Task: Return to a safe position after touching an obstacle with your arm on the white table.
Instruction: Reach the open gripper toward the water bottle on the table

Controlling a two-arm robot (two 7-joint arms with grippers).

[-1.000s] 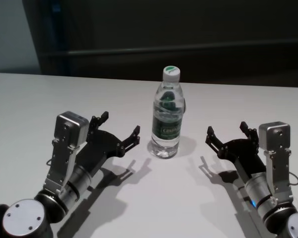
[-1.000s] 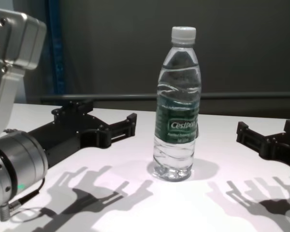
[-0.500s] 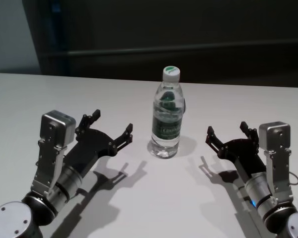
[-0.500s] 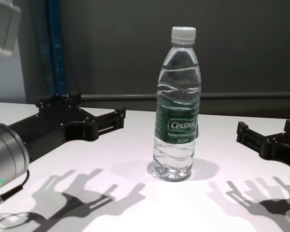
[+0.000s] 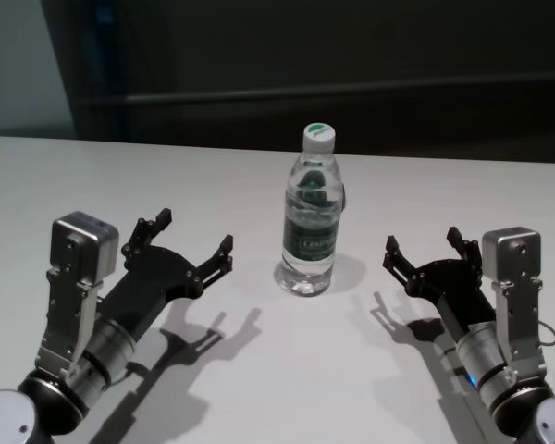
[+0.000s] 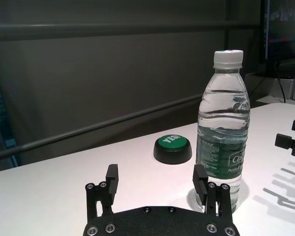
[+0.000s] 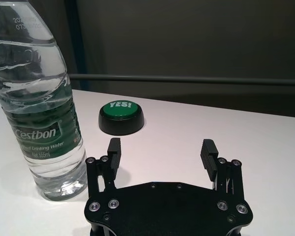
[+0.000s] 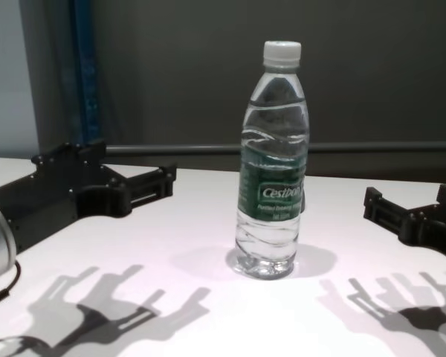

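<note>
The obstacle, a clear water bottle point(image 5: 311, 222) with a white cap and green label, stands upright mid-table point(image 8: 273, 163). My left gripper point(image 5: 194, 231) hovers low over the white table point(image 5: 166, 176), left of the bottle and clearly apart from it, fingers open and empty. In the left wrist view the left gripper point(image 6: 156, 172) points past the bottle point(image 6: 223, 132). My right gripper point(image 5: 422, 239) rests to the right of the bottle, open and empty, with a gap between them point(image 7: 162, 145).
A small dark dome button with a green "YES!" top point(image 7: 121, 117) sits on the table behind the bottle point(image 6: 172, 147). A dark wall with a horizontal rail runs behind the table's far edge.
My left arm has drawn back and to the left, widening the gap between its open gripper and the bottle. The bottle and the right arm have stayed put.
</note>
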